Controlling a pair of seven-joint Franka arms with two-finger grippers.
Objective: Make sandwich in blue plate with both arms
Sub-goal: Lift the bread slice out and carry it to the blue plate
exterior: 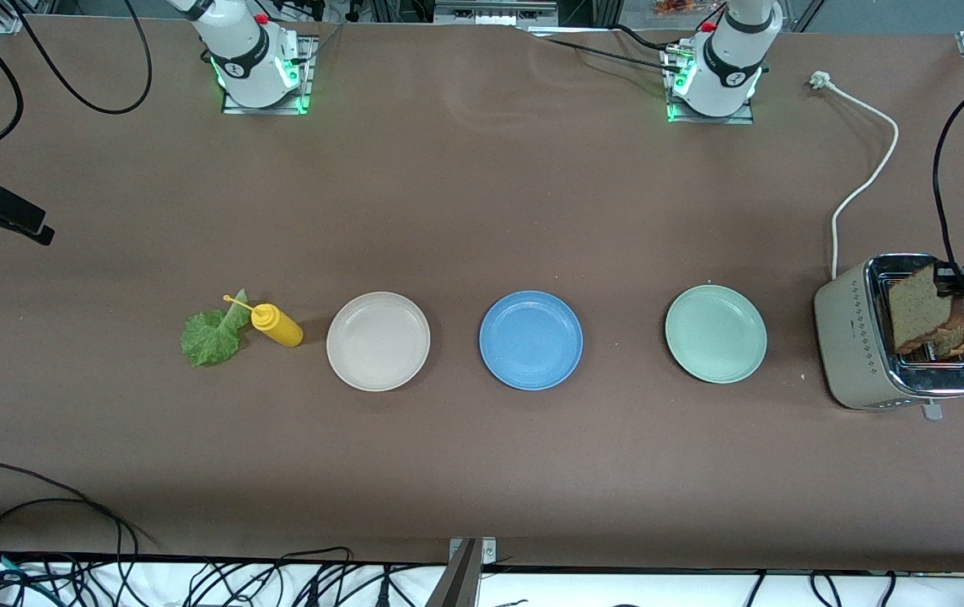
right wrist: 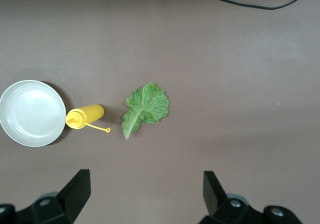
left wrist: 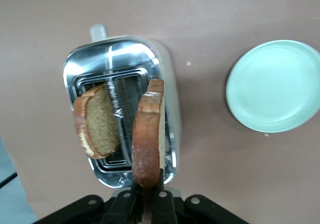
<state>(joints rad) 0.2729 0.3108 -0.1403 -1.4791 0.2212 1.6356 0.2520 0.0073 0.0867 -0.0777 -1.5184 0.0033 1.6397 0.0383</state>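
My left gripper (left wrist: 147,181) (exterior: 950,276) is shut on the top crust of a brown bread slice (left wrist: 147,134) (exterior: 916,308), holding it upright over the toaster (exterior: 857,337) (left wrist: 125,49). A second slice (left wrist: 97,121) (exterior: 960,333) leans in the toaster's other slot. The blue plate (exterior: 530,340) lies bare at mid-table. The lettuce leaf (exterior: 213,335) (right wrist: 146,106) lies flat toward the right arm's end. High over the table near the leaf hangs my right gripper (right wrist: 145,179), open and holding nothing.
A pale green plate (exterior: 715,333) (left wrist: 275,86) lies between the blue plate and the toaster. A beige plate (exterior: 378,341) (right wrist: 31,113) and a yellow squeeze bottle (exterior: 277,324) (right wrist: 86,115) lie beside the lettuce. The toaster's white cord (exterior: 865,181) runs toward the table's back edge.
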